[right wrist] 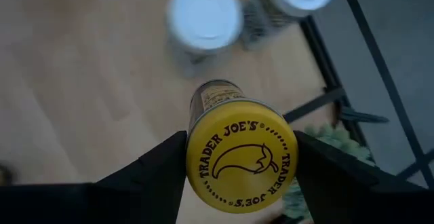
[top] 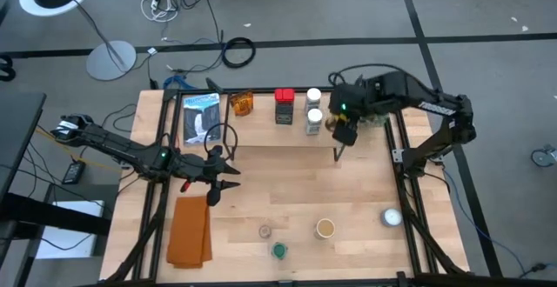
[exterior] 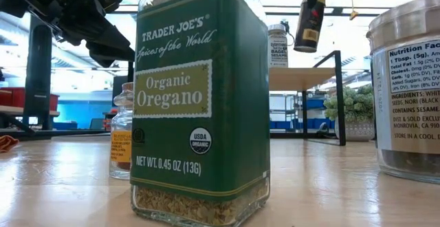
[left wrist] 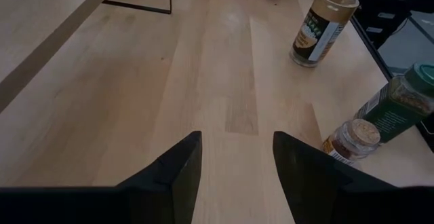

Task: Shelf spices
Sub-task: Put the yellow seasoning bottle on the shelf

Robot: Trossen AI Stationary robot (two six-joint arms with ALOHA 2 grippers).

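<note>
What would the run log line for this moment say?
right gripper: holds yellow-lidded jar above shelf | left gripper: open, empty, over table

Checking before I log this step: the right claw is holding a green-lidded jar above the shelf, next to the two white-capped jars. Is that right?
Not quite: the lid is yellow, not green. The right wrist view shows the right claw clamped on a yellow-lidded jar, above the shelf beside the two white-capped jars.

On my low camera the tall green-labelled glass jar (exterior: 200, 110) reads "TRADER JOE'S Spices of the World, Organic Oregano, USDA Organic, NET WT. 0.45 OZ (13G)". The clear jar at the right edge (exterior: 405, 89) shows "Nutrition Facts". My right wrist camera gives "TRADER JOE'S" twice around the round yellow lid (right wrist: 241, 154).
</note>
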